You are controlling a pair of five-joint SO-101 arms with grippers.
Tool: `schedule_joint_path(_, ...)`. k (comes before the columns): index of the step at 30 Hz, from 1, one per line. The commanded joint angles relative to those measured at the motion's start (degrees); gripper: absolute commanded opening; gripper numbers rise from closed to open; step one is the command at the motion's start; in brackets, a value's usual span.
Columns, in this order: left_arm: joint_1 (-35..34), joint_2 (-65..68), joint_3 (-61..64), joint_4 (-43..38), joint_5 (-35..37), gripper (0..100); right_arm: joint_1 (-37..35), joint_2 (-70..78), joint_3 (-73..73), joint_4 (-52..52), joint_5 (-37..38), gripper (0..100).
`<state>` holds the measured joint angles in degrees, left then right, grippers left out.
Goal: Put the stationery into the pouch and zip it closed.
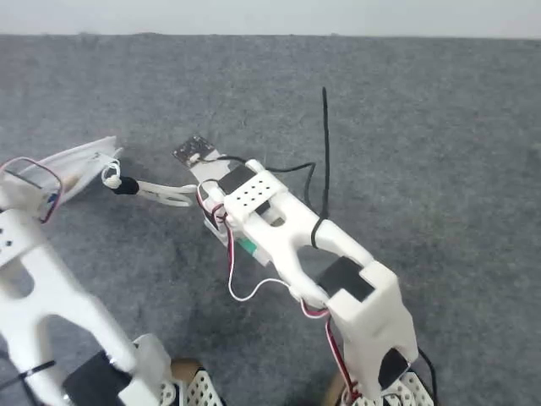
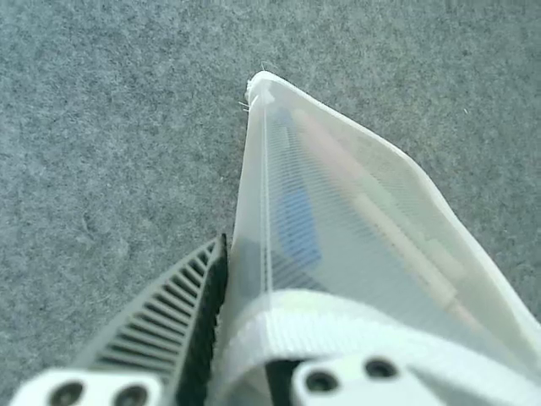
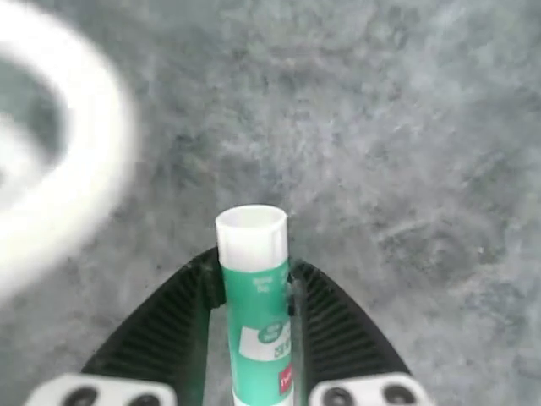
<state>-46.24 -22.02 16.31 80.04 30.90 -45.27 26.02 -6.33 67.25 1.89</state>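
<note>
A white mesh pouch (image 1: 72, 165) lies at the left of the grey carpet, and my left gripper (image 1: 34, 186) is shut on its end. Through the pouch's translucent wall (image 2: 355, 220) I see a blue item (image 2: 296, 224) and pale stick-like stationery (image 2: 397, 245). The left gripper (image 2: 254, 288) pinches the pouch's edge. A green glue stick (image 3: 254, 296) with a white cap is clamped lying flat by my right gripper (image 3: 254, 271). In the high view the glue stick (image 1: 246, 247) peeks out under the right arm, a short way right of the pouch.
A white ring (image 1: 110, 176) and a white strap (image 1: 165, 193) trail from the pouch toward the right arm. The ring looms blurred (image 3: 68, 178) near the glue stick. A black cable (image 1: 325, 152) rises behind the right arm. Open carpet lies right.
</note>
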Motion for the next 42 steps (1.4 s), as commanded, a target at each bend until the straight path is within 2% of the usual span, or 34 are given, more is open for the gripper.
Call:
schedule_joint_path(1, -0.35, -0.88, -3.38, -1.41, 0.53, 2, -0.31, -9.27, 1.14, 1.27, 0.62, 0.6)
schedule_joint_path(12, 4.22, -0.88, -3.3, 0.53, 0.44, 2, -4.97, -25.27, 9.76, 0.66, 0.35, 0.6)
schedule_joint_path(22, 8.79, -0.88, -3.3, 2.02, 0.44, 2, -7.25, -40.04, 11.25, 0.57, -7.56, 0.6)
schedule_joint_path(29, 12.31, -0.88, -3.38, 3.69, 0.26, 2, -7.25, -46.64, 11.25, -4.97, -8.88, 0.6)
schedule_joint_path(35, 12.4, -0.88, -3.38, 3.69, -0.53, 2, -7.25, -50.59, 11.25, -9.19, -8.88, 0.6)
schedule_joint_path(42, 12.13, -0.88, -3.38, 3.69, -0.53, 2, -7.52, -51.03, 11.34, -22.9, -8.62, 0.6)
